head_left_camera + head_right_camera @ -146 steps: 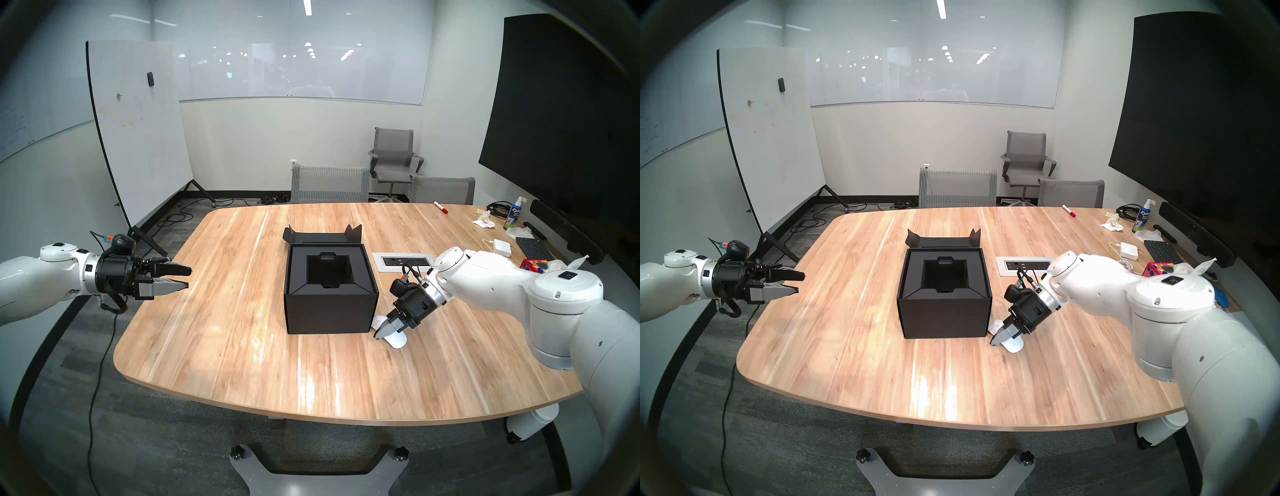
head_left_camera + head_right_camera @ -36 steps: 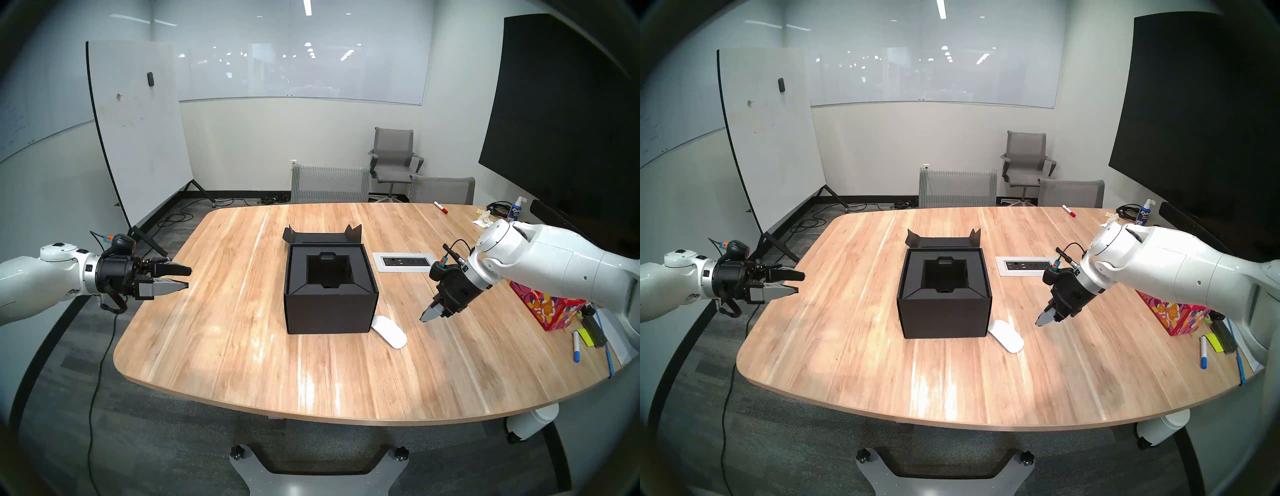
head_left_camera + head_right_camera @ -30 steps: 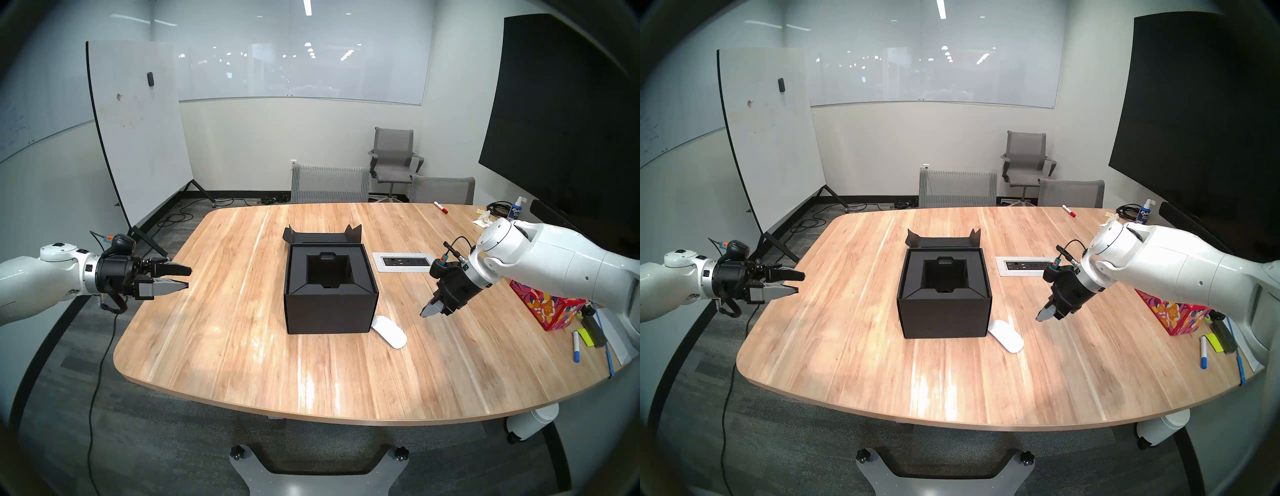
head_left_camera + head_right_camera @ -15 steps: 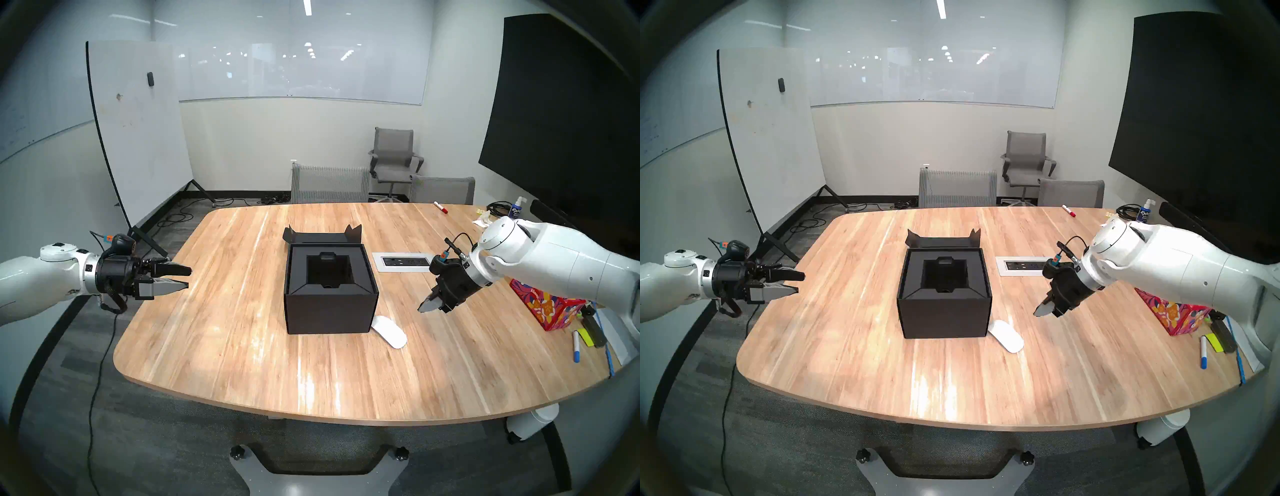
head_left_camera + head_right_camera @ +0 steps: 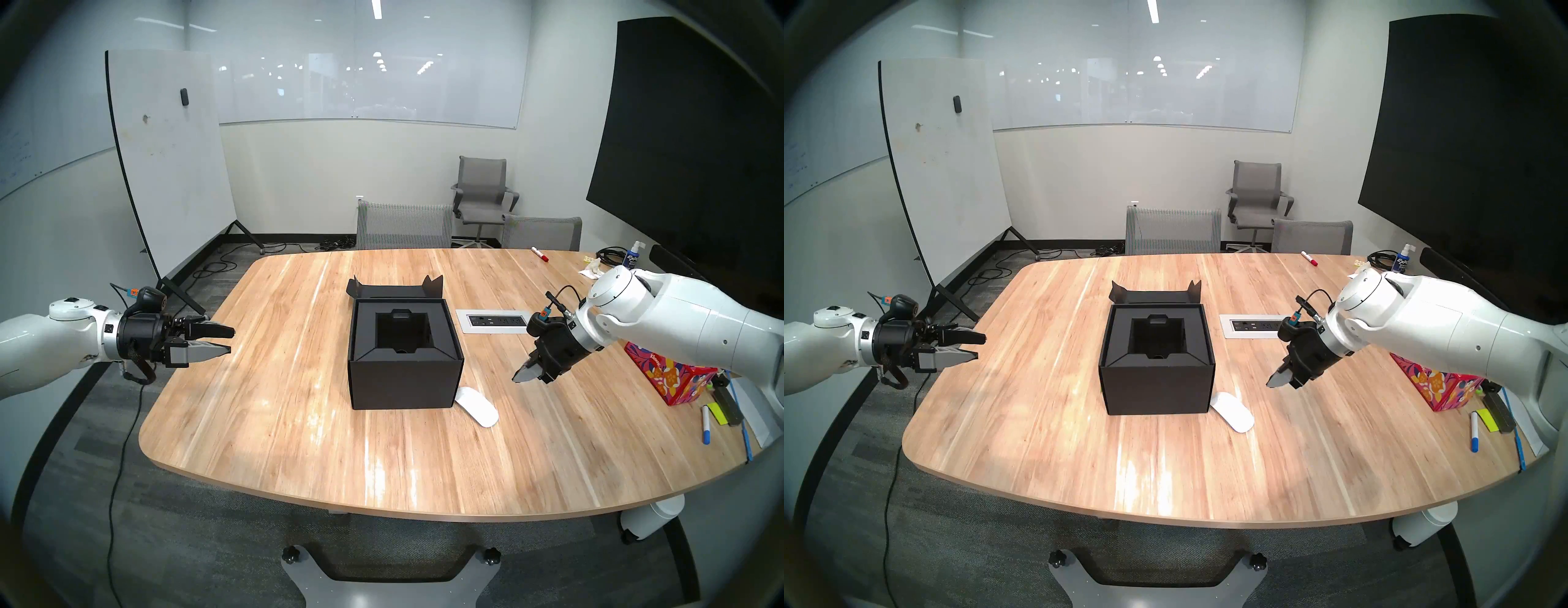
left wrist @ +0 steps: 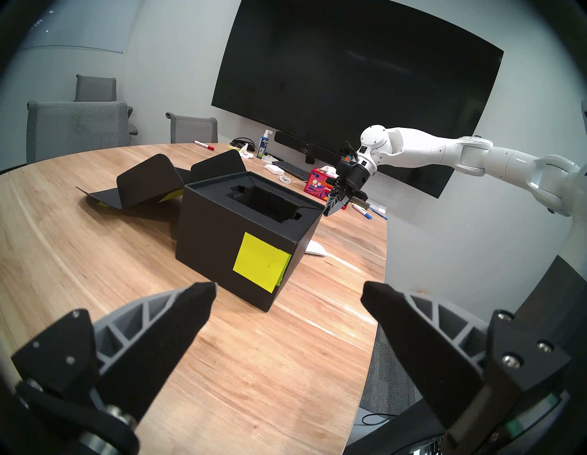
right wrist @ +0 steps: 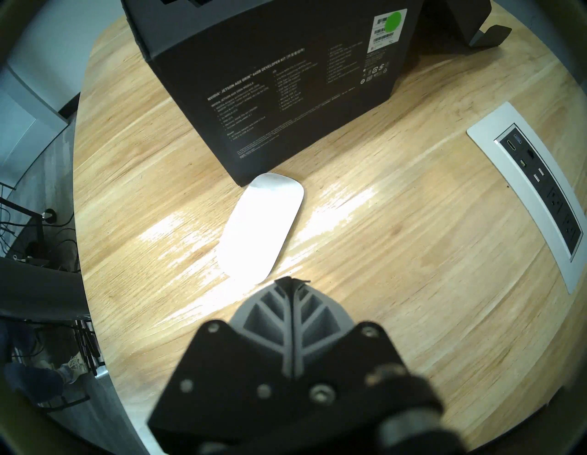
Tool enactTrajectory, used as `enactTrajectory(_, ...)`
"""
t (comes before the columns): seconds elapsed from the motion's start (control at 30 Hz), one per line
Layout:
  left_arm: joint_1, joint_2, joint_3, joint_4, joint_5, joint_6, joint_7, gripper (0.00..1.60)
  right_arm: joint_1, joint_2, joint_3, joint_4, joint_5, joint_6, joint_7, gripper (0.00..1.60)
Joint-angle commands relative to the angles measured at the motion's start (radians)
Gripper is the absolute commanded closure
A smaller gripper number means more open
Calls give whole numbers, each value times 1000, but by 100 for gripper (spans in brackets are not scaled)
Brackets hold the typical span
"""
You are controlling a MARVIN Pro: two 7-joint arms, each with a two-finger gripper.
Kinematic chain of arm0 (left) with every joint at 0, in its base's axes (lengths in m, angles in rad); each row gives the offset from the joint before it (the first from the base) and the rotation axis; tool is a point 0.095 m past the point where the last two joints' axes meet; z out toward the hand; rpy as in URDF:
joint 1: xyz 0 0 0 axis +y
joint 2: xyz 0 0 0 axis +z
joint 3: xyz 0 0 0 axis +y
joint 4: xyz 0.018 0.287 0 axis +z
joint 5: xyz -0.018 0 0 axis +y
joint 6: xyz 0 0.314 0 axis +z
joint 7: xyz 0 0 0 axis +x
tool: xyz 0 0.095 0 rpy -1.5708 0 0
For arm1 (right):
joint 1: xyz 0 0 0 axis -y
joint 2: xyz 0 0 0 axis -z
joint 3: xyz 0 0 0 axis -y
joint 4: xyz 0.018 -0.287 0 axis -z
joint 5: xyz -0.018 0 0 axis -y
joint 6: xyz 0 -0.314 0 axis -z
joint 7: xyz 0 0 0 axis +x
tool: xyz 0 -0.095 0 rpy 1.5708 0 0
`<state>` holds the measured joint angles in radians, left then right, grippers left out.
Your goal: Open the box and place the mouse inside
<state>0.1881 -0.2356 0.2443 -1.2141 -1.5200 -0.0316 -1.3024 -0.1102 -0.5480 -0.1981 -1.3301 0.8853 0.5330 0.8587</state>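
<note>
Mouse (image 5: 476,406) lies flat on the surface, seemingly touching the open box (image 5: 405,361); your right gripper (image 5: 521,378) hovers beside it with jaws closed, so spread them before descending across its narrow sides.

The box (image 5: 403,373) is matte black, with a neon yellow-green sticky note (image 6: 261,265) on one side and a white barcode label (image 7: 387,27) under a green dot. The mouse (image 5: 477,406) at its 4 o'clock is glossy white; the table (image 5: 297,446) is streaked light wood.
</note>
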Motion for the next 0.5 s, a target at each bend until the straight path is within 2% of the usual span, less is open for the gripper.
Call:
enactTrajectory(0.0, -11, -2, -11, -2, -8, 1, 0, 0, 17, 4, 12, 3, 4, 1, 5, 160)
enactTrajectory(0.47, -11, -2, -11, -2, -8, 1, 0, 0, 17, 4, 12, 4, 4, 1, 5, 160)
